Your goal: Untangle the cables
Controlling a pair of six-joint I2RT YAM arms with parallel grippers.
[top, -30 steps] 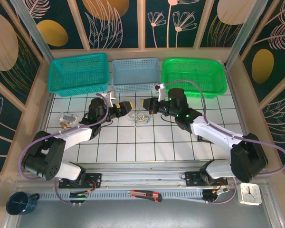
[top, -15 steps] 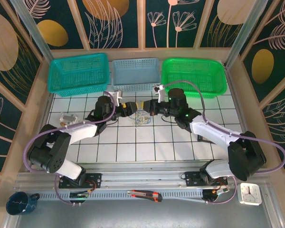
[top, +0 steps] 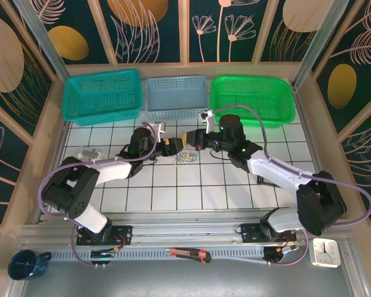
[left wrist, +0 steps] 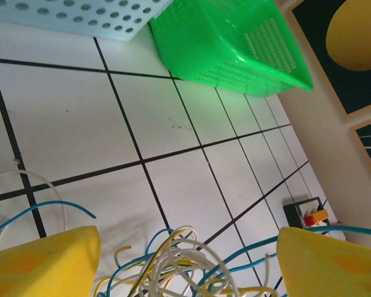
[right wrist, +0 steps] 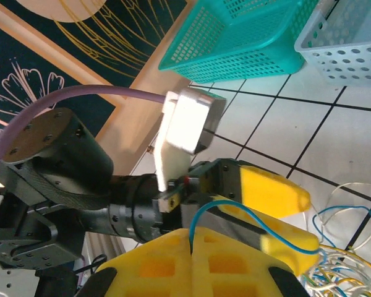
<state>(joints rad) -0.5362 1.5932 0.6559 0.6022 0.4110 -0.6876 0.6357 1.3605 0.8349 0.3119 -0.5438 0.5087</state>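
A table (top: 229,185) of white tiles with black grid lines fills the middle of the overhead view. It is walled in by dark panels painted with pale flowers and gold ovals. Along its far edge, at the top of the frame, stand three plastic baskets in a row: a teal basket (top: 102,96) on the left, a pale blue basket (top: 176,98) in the centre and a green basket (top: 252,99) on the right. In front of the arm bases, at the bottom of the frame, are a dark blue mug (top: 25,265) in the left corner, a red and black cutter (top: 188,253) in the centre and a small white clock (top: 324,252) on the right.

The cables (top: 185,156) lie in a small tangle on the tiles just below the pale blue basket, between the two arms.

The left gripper (top: 173,147) reaches in from the left. In its wrist view, its yellow fingers (left wrist: 43,263) stand wide apart at the bottom corners. The looped yellow, white and blue cables (left wrist: 173,266) lie between them, clamped by neither.

The right gripper (top: 187,138) comes in from the right, close to the other. In its wrist view, at the bottom, the right gripper (right wrist: 190,247) has its yellow pads pressed together. One blue wire rises out of the seam and arcs toward the bundle (right wrist: 343,263) at the lower right corner. The left gripper (right wrist: 309,224) sits just behind it.
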